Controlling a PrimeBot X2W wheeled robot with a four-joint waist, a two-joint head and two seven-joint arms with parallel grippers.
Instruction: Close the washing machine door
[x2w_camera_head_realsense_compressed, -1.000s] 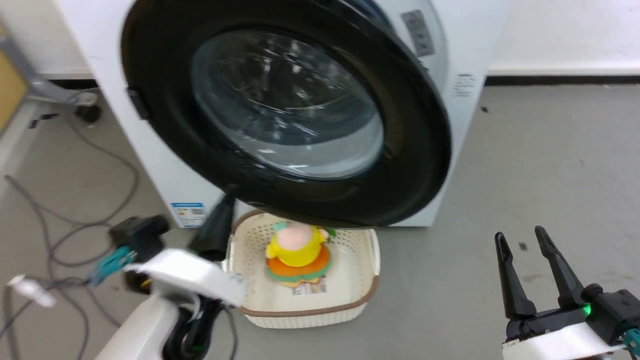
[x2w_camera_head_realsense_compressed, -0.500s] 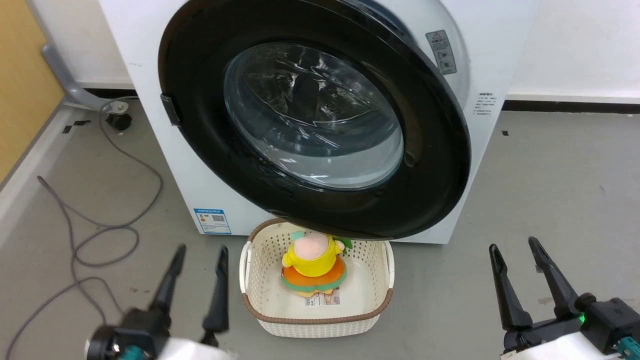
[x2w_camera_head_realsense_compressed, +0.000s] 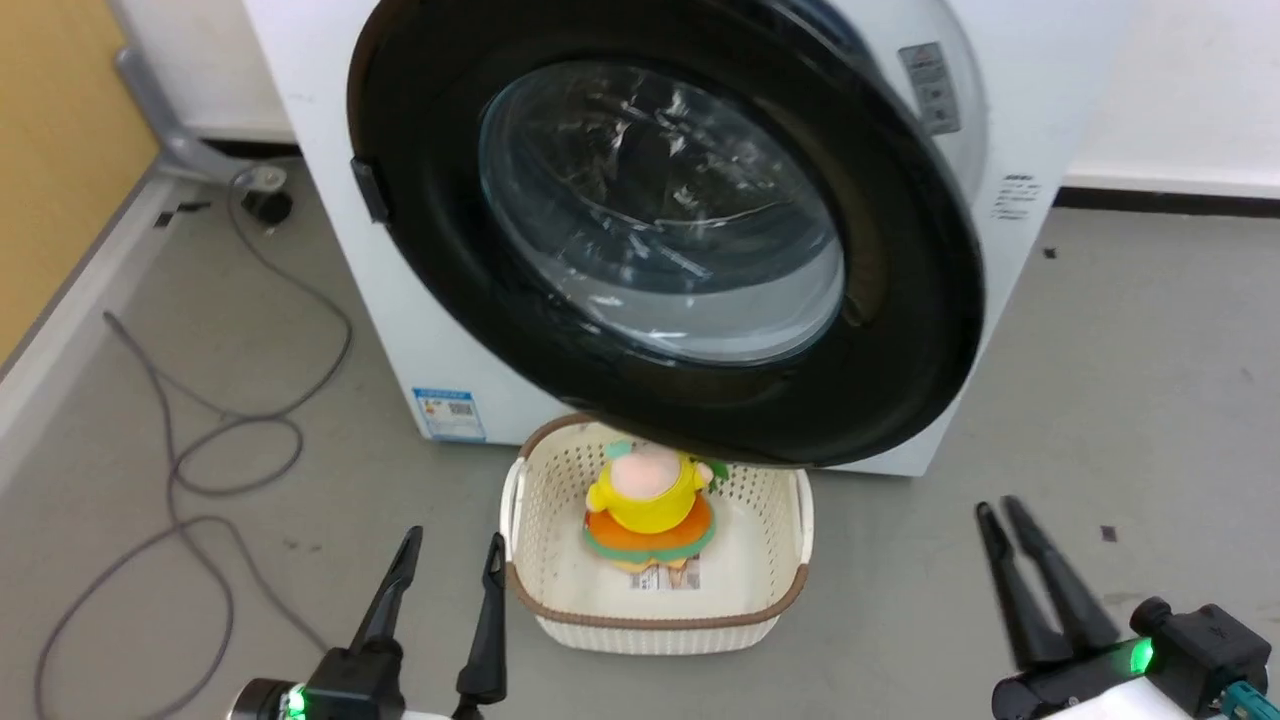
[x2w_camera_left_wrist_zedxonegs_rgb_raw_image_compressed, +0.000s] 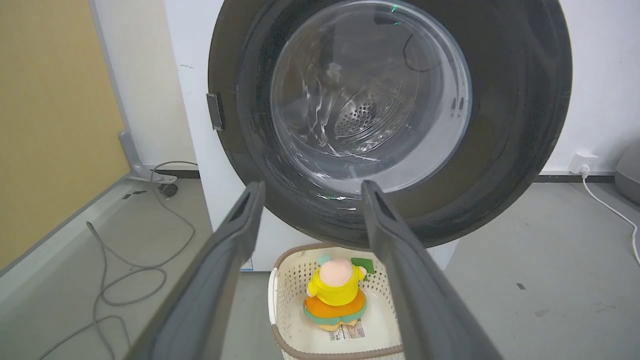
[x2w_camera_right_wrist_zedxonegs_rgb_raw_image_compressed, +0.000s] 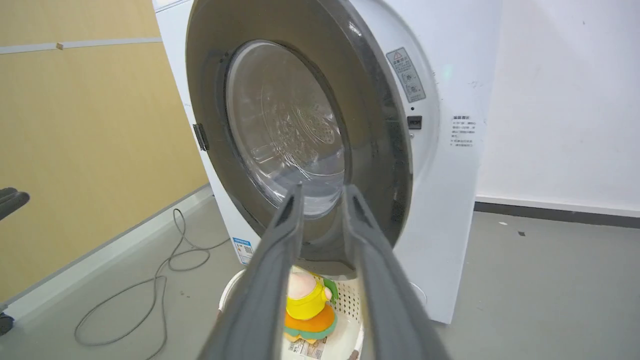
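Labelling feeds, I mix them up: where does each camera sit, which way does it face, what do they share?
Head view: on the head, looking down at the ajar washing machine door; left pincer lower left, right pincer lower right.
Left wrist view: on that wrist, facing the door's glass nearly square-on between its own fingers.
Right wrist view: on that wrist, facing the door obliquely from the right, past its own fingers.
Shared: all show the door and the basket holding a yellow toy.
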